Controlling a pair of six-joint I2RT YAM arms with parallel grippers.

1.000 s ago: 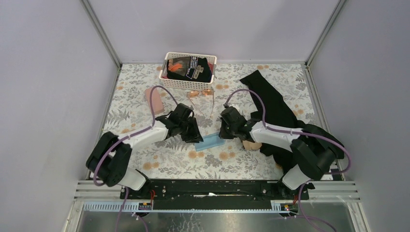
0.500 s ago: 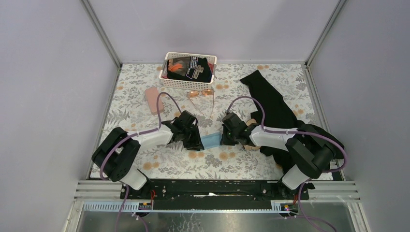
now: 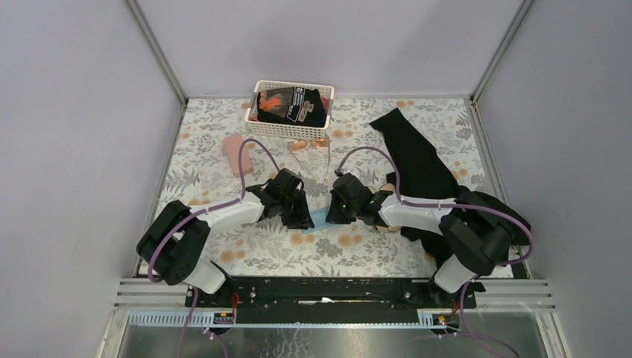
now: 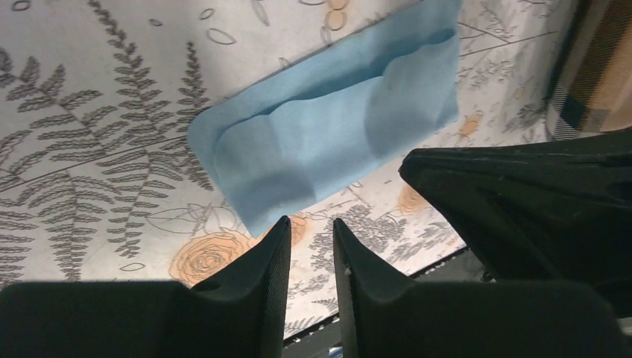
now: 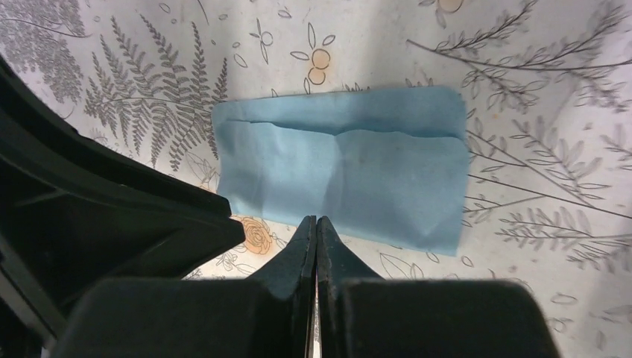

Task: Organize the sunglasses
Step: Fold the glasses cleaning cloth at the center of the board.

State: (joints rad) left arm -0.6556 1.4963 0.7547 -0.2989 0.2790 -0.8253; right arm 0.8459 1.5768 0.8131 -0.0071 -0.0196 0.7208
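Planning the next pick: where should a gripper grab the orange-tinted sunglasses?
Likely the bridge of the sunglasses, from straight above: they lie open just before the basket, lenses along it, thin temples pointing away from it.

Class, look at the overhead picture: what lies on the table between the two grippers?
A folded light-blue cloth lies flat between the left gripper and right gripper; the top external view shows it, both wrist views too.

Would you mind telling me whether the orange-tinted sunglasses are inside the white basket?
No, the orange-tinted sunglasses lie on the floral table just in front of the white basket, outside its wall.
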